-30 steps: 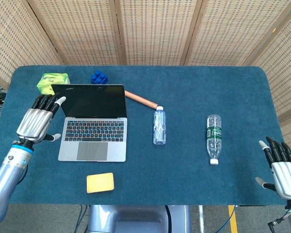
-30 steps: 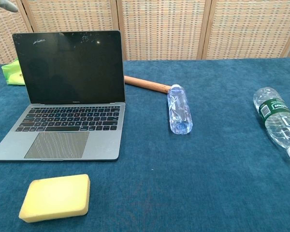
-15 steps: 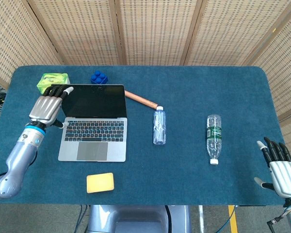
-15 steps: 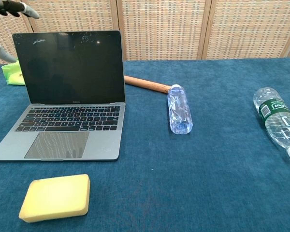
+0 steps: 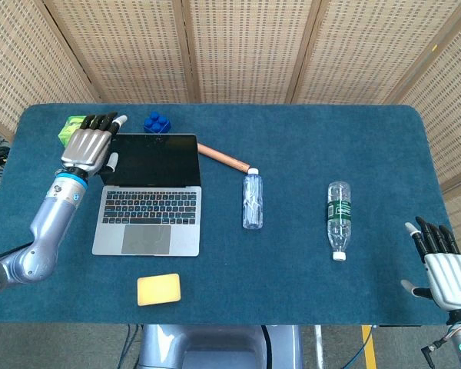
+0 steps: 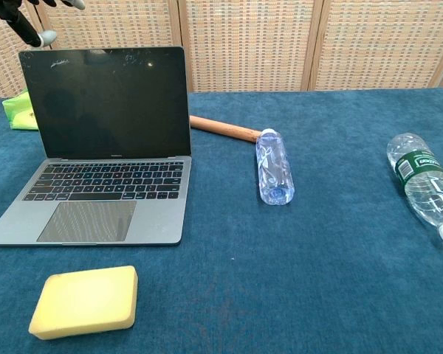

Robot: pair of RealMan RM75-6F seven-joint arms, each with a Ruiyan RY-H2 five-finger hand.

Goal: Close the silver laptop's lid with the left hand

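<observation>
The silver laptop (image 5: 148,196) sits open on the left of the table, its dark screen (image 6: 107,102) upright and facing me. My left hand (image 5: 90,146) hovers over the lid's top left corner, fingers spread and holding nothing. In the chest view only its fingertips (image 6: 46,35) show above the lid's upper left edge. My right hand (image 5: 442,265) hangs open off the table's near right corner, far from the laptop.
A green packet (image 5: 71,128) and a blue block (image 5: 157,122) lie behind the laptop. A wooden stick (image 5: 223,158), a clear bottle (image 5: 252,200) and a green-labelled bottle (image 5: 338,213) lie to the right. A yellow sponge (image 5: 158,289) sits at the front.
My left hand has moved away from me and rightward, from beside the keyboard's left edge up to the lid's top left corner. The lid stands at the same angle.
</observation>
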